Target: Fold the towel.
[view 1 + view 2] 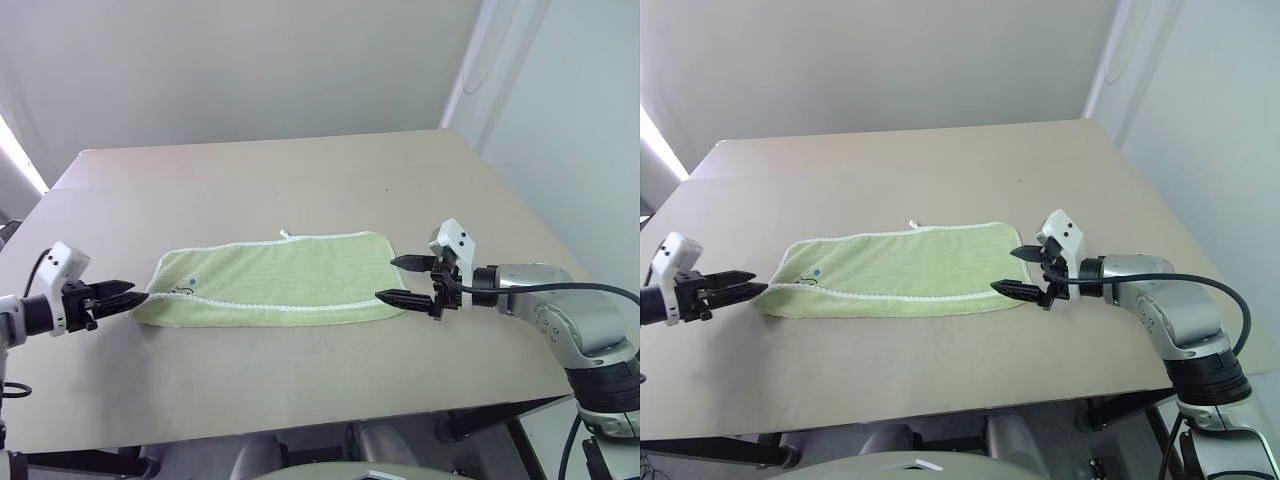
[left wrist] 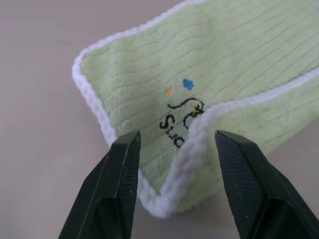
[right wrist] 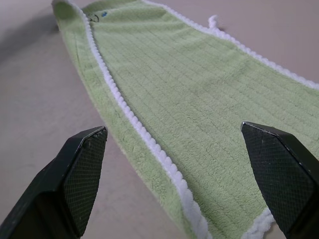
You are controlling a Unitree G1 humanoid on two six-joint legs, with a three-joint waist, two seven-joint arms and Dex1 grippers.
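Note:
The towel point(image 1: 275, 272) is a light yellow-green cloth with white edging, lying folded lengthwise into a long strip across the middle of the table. A small white loop tag point(image 1: 284, 234) sticks out of its far edge. An embroidered mark point(image 2: 182, 117) sits near its left end. My left gripper point(image 1: 140, 292) is open at that left end, and in the left wrist view the folded corner's white edging point(image 2: 192, 149) lies between its fingers point(image 2: 124, 174). My right gripper point(image 1: 386, 279) stands wide open at the towel's right end, its fingers point(image 3: 82, 169) spread either side of that end.
The beige table point(image 1: 300, 180) stretches well beyond the towel on all sides. Its front edge point(image 1: 300, 425) runs well below the grippers. A white wall point(image 1: 570, 120) stands off the table's right side.

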